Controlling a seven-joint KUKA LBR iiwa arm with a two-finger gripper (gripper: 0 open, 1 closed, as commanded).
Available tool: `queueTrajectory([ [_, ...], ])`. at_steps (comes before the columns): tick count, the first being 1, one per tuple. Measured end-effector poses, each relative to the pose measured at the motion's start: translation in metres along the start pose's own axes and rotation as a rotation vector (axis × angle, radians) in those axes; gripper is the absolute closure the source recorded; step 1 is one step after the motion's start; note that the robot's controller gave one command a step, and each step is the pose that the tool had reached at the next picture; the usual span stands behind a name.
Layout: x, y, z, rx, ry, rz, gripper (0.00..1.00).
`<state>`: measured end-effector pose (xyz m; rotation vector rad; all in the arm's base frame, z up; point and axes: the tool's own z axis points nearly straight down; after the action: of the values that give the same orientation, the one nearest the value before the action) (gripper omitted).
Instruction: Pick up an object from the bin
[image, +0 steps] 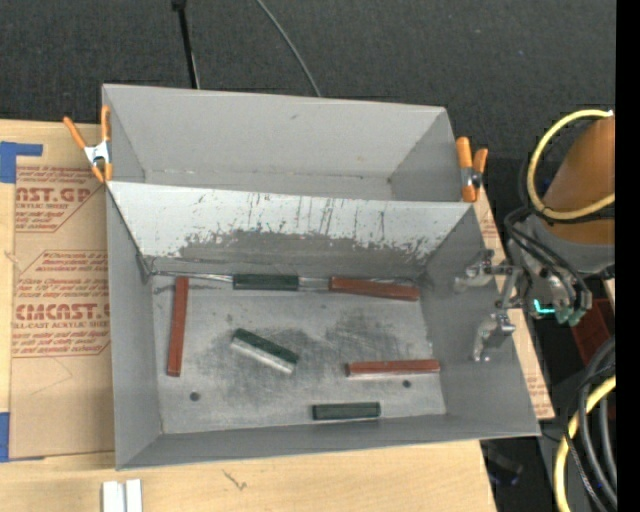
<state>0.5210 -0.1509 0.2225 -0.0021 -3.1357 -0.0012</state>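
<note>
My gripper hangs over the bin's right wall, above the floor, with its two metal fingers spread open and nothing between them. The closest loose thing is a red-brown flat bar lying on the floor at the front right, to the left of and below the gripper. A second red-brown bar rests along the back wall, left of the gripper. A short dark green bar lies at the front edge of the floor.
A green and silver bar lies aslant in the middle of the floor. Along the back wall rests a dark green bar. A long red-brown bar stands lengthwise along the left side. The bin's sloping walls rise steeply all round.
</note>
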Motion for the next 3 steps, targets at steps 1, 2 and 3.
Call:
queueTrajectory([
  [1,-0.002,0.001,-0.004,0.002,-0.008,-0.002,0.0],
  [2,0.008,0.007,0.048,0.003,-0.014,-0.024,0.0],
  [3,0.02,0.034,0.099,0.001,-0.006,-0.036,0.0],
])
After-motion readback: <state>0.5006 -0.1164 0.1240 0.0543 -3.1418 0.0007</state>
